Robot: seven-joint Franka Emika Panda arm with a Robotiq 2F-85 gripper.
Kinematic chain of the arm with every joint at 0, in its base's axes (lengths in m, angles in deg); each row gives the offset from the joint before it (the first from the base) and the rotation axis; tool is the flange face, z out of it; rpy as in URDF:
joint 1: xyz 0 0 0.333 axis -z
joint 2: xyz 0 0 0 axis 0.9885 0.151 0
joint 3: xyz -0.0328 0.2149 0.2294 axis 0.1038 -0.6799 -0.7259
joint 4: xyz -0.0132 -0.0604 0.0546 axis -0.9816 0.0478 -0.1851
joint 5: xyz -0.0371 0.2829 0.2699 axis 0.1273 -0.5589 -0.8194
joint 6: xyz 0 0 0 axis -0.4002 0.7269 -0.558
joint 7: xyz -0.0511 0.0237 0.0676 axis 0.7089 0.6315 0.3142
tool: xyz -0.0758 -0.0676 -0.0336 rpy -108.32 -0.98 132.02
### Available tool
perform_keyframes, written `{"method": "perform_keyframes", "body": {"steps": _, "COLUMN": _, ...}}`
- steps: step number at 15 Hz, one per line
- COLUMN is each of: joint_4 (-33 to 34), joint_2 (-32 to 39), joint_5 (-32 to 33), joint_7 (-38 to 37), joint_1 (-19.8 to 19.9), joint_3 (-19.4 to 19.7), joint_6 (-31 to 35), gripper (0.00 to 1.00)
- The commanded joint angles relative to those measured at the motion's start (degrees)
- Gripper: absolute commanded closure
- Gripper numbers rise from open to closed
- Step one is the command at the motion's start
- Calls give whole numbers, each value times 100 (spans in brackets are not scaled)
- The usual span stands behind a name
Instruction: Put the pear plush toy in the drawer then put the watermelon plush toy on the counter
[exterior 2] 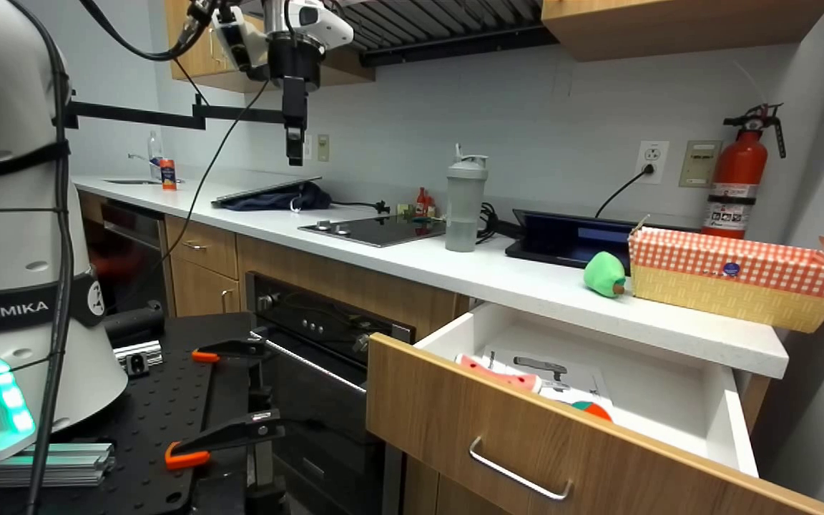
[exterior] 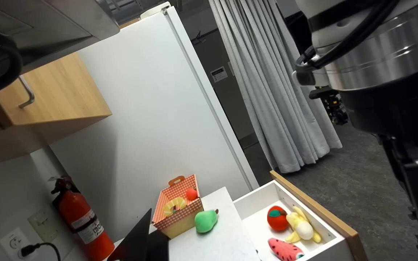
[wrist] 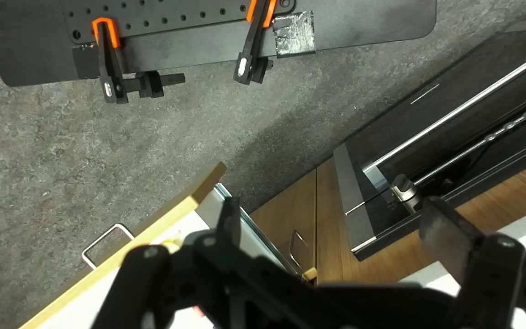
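Gripper [wrist: 331, 210] with its two dark fingers spread wide and nothing between them; the arm holds it high and well apart from the toys, a height that should leave room to line up a grasp. In an exterior view, the pear toy [exterior 2: 604, 274], bright green with a brown stem, lies tipped on its side on the white counter [exterior 2: 519, 282], just left of a red-checked basket [exterior 2: 741, 261]. A place so near the counter's edge probably makes it easy to reach, though the basket beside it may crowd one finger.

Below, the wooden-fronted drawer [exterior 2: 562, 440] stands pulled out, presumably so that toys can be lowered in and lifted out from above. Inside, toward the left and close to the front, lies the watermelon toy [exterior 2: 501, 373], pink with dark seeds. A red toy [exterior 2: 593, 409] and a banana toy [exterior: 298, 222] share the drawer with it (neither belongs to the task). Both moves appear to be waiting, the pear's first.

Most of the drawer is hidden in the wrist view by the gripper's own body, so whether the watermelon touches the drawer wall is hard to say.
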Motion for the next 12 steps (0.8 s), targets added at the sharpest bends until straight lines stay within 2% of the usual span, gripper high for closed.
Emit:
{"method": "perform_keyframes", "body": {"steps": 1, "joint_4": 4, "joint_2": 23, "joint_5": 57, "joint_7": -47, "joint_1": -84, "joint_3": 80, "joint_6": -1, "gripper": 0}}
{"method": "perform_keyframes", "body": {"steps": 12, "joint_4": 45, "joint_2": 198, "joint_5": 120, "joint_7": -91, "joint_1": -10, "joint_3": 81, "joint_6": 76, "gripper": 0}}
